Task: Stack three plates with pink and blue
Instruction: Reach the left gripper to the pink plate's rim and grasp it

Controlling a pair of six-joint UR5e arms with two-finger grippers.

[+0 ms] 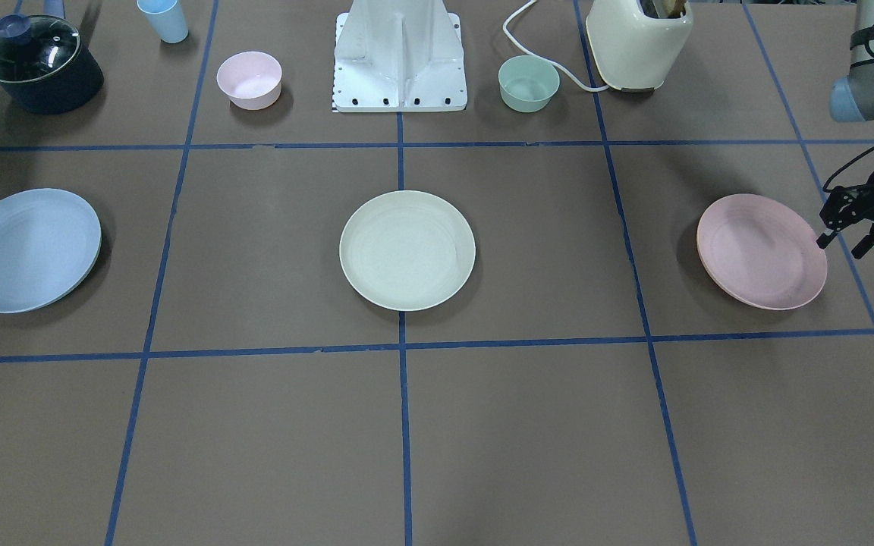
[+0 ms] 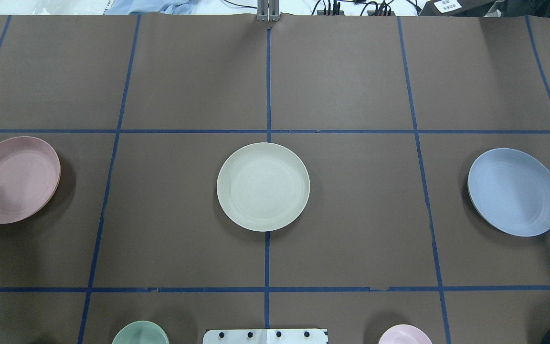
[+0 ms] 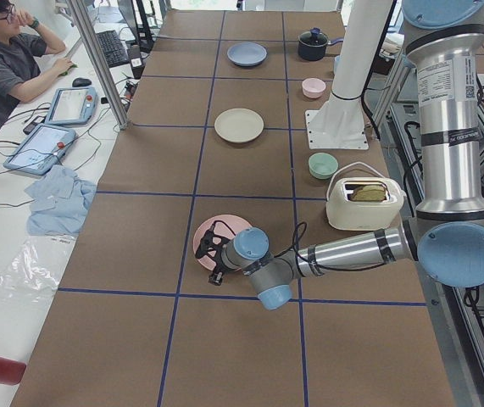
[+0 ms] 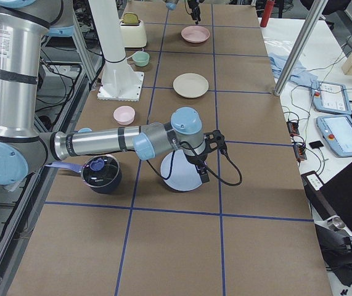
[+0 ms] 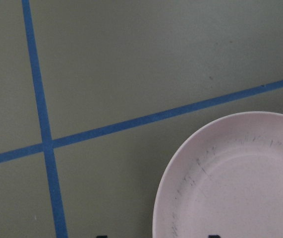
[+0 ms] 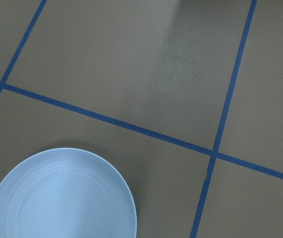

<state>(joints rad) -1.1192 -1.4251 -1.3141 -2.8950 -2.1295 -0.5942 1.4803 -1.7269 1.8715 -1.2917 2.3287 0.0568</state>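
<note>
Three plates lie apart in one row on the brown table. The cream plate (image 1: pixel 407 250) is in the middle, the pale pink plate (image 1: pixel 760 250) on my left side and the light blue plate (image 1: pixel 25 250) on my right side. My left gripper (image 1: pixel 840 247) is open and empty, low beside the pink plate's outer rim; the left wrist view shows that plate (image 5: pixel 240 183) under it. My right gripper (image 4: pixel 201 171) hovers at the edge of the blue plate (image 4: pixel 179 176); it is open. The right wrist view shows the blue plate (image 6: pixel 57 198).
Along the robot's side stand a dark pot with a glass lid (image 1: pixel 39 64), a blue cup (image 1: pixel 164 19), a small pink bowl (image 1: pixel 249 80), the white robot base (image 1: pixel 399 61), a mint-green bowl (image 1: pixel 529 83) and a cream toaster (image 1: pixel 638 42). An operator (image 3: pixel 8 59) sits beyond the table.
</note>
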